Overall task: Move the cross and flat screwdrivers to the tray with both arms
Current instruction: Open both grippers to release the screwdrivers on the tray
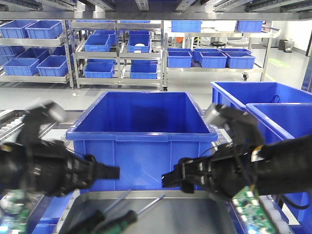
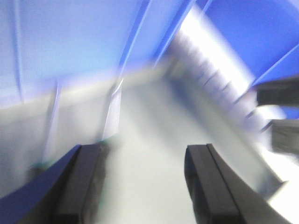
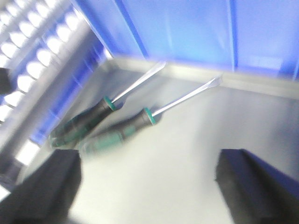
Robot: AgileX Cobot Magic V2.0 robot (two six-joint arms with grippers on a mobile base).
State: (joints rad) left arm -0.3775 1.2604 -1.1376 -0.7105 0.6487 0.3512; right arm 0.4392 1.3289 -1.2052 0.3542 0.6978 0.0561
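Note:
Two screwdrivers with green and black handles lie side by side in the grey tray (image 1: 195, 214), shafts pointing toward the blue bin. One screwdriver (image 1: 97, 215) (image 3: 81, 123) is left of the other (image 1: 127, 218) (image 3: 122, 133). My left gripper (image 1: 114, 171) (image 2: 142, 182) hangs open above the tray's (image 2: 149, 121) left part, holding nothing; its view is heavily blurred. My right gripper (image 1: 165, 178) (image 3: 147, 186) hovers open over the bare tray floor (image 3: 187, 163), to the right of the handles, with nothing between its fingers (image 3: 42, 186).
A large deep blue bin (image 1: 141, 131) stands directly behind the tray. Two more blue bins (image 1: 273, 105) sit to the right. A roller conveyor (image 3: 32, 56) runs along the tray's left side. Metal racks with blue bins (image 1: 117, 48) fill the background.

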